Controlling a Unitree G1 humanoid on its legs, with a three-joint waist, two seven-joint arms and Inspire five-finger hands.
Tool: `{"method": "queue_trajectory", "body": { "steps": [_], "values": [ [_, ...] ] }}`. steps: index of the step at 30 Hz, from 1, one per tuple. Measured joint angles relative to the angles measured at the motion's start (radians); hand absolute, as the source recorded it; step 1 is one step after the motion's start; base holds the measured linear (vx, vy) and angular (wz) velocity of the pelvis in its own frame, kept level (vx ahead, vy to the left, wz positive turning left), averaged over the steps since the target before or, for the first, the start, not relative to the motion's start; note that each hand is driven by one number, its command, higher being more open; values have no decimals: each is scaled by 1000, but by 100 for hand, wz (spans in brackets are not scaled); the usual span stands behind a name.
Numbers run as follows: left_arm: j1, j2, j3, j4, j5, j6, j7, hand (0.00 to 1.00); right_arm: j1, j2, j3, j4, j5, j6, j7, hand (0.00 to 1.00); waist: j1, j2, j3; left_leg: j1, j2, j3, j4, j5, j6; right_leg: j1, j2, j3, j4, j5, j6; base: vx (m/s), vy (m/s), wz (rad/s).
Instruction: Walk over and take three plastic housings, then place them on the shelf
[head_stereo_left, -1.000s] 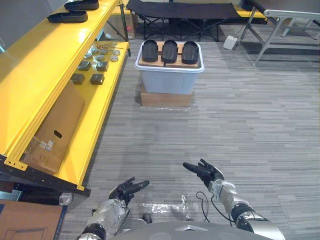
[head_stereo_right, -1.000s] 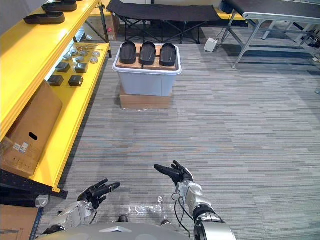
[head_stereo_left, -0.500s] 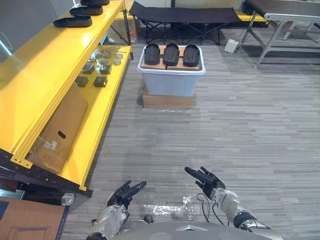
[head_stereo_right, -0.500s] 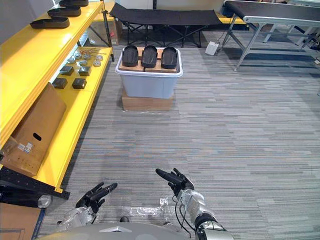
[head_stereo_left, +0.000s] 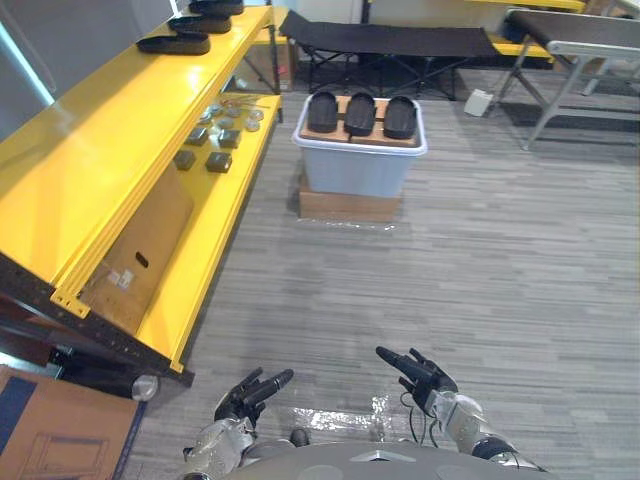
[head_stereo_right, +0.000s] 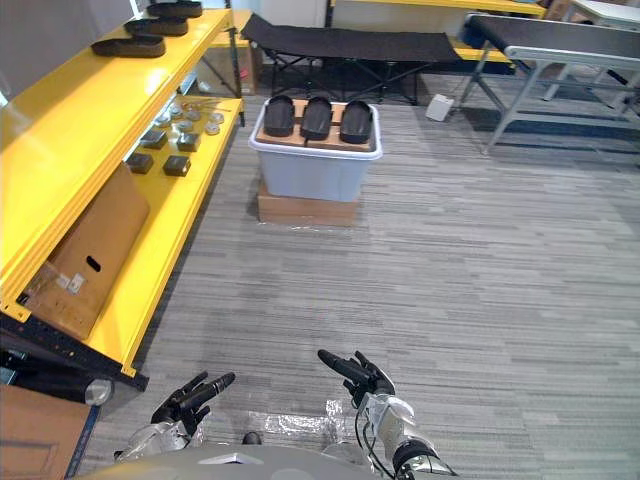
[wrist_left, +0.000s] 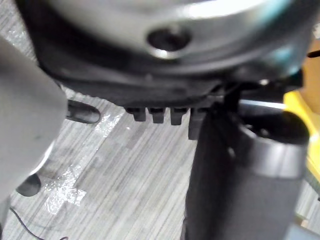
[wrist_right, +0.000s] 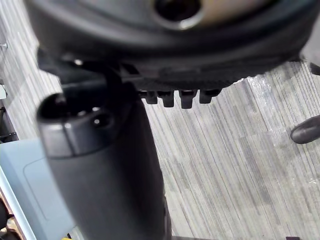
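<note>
Three black oval plastic housings (head_stereo_left: 360, 114) in a row on board atop pale grey plastic bin (head_stereo_left: 358, 172), well ahead on floor, beside yellow metal shelf (head_stereo_left: 110, 150) | L hand (head_stereo_left: 245, 393) & R hand (head_stereo_left: 422, 372) low, fingers straight, holding nothing

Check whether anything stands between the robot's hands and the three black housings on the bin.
Nothing visible does: only carpet lies between the left hand, the right hand and the housings atop the bin.

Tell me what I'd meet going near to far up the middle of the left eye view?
Right robot hand, grey floor, flat cardboard box, pale tub, three black housings on it, black cot.
</note>
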Motion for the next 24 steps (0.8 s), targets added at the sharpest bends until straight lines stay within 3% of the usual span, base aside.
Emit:
{"method": "queue_trajectory", "body": {
  "steps": [1, 3, 6, 7, 9, 12, 13, 15, 17, 18, 19, 20, 21, 22, 24],
  "values": [
    [-1, 5, -1, 0, -3, 0, 0, 100, 2, 5, 0, 0, 10, -5, 0, 100, 2, -5, 10, 14, -4, -12, 1, 2, 11, -24, -22, 14, 76, 14, -7, 169, 113, 42],
    [-3, 8, -10, 0, -12, 1, -1, 100, 24, 16, 1, -1, 26, -7, 3, 100, -2, 3, 30, 31, 11, -48, 34, -23, 21, -60, -10, 68, 121, -38, -21, 172, 90, 56],
    [-4, 16, -8, -1, -11, 5, -1, 100, 42, 20, 2, -1, 24, -7, 5, 100, 0, 13, 35, 34, 27, -94, 66, -55, 10, -95, 72, 134, -68, -39, -1, 165, 72, 46],
    [-4, 16, -8, -1, -10, 8, -3, 100, 50, 20, 1, -1, 24, -8, 4, 100, -1, 12, 35, 34, 27, -107, 75, -66, 5, -109, 100, 164, -173, -19, 18, 146, 32, 27],
    [-1, 17, -8, 2, -10, 20, -11, 100, 59, 23, -8, -3, 26, -20, 5, 100, 0, 11, 37, 36, 26, -119, 108, -96, -6, -114, 125, 170, -309, 29, 23, 217, 3, 25],
    [22, 18, 0, 1, -5, 20, -26, 100, 74, 44, -27, -3, 24, -45, 6, 100, 4, -3, 43, 57, 25, -130, 190, -185, -37, -100, 129, 158, -338, 80, -32, 222, -73, 15],
    [24, 20, 4, 1, 1, 17, -26, 100, 75, 46, -28, -3, 23, -47, 8, 100, 7, -7, 43, 59, 27, -131, 220, -217, -41, -98, 129, 158, -322, 72, -45, 213, -167, 0],
    [26, 20, 3, 0, 2, 17, -25, 100, 78, 46, -37, -3, 23, -46, 11, 100, 6, -4, 43, 56, 39, -130, 295, -298, -47, -85, 136, 158, -272, 33, -104, 228, -190, -11],
    [40, 7, -8, 2, -8, 17, -24, 100, 86, 35, -56, -7, 21, -45, 13, 100, -1, 44, 21, 44, 121, -120, 389, -394, -93, -83, 197, 147, -216, 14, -139, 416, -264, -10],
    [42, 8, -8, 5, -18, 17, -27, 100, 92, 32, -57, -7, 11, -44, 13, 100, 2, 34, 6, 22, 138, -112, 446, -403, -108, -81, 206, 138, -217, 29, -128, 438, -227, 17],
    [29, 15, -3, 10, -40, 8, -30, 100, 94, 18, -61, 4, -18, -43, 9, 100, -2, 56, 9, -103, 194, -80, 726, -405, -142, -79, 226, 115, -200, 12, -138, 371, -168, 22],
    [14, -1, 17, 3, -52, -14, -31, 100, 92, -6, -60, 12, -47, -26, 3, 100, 4, 81, 22, -200, 269, -55, 942, -305, -173, -29, 258, 104, -245, 5, -149, 289, -136, 22],
    [15, -2, 24, 0, -71, -24, -30, 100, 99, -11, -57, 13, -58, -19, 3, 100, 5, 88, 31, -231, 298, -48, 1018, -292, -172, 7, 271, 101, -274, 5, -151, 450, -164, 11],
    [19, -13, 48, -10, -92, -27, -31, 100, 108, -24, -61, 22, -80, -8, 0, 100, 3, 94, 48, -270, 318, -38, 1073, -300, -171, 77, 285, 99, -321, 1, -165, 454, -127, 1],
    [23, -25, 54, -30, -109, -26, -31, 100, 106, -35, -71, 43, -89, -7, -4, 100, 16, 95, 51, -318, 288, -34, 975, -313, -169, 142, 278, 111, -374, 7, -156, 469, -83, -30]
  ]
}}
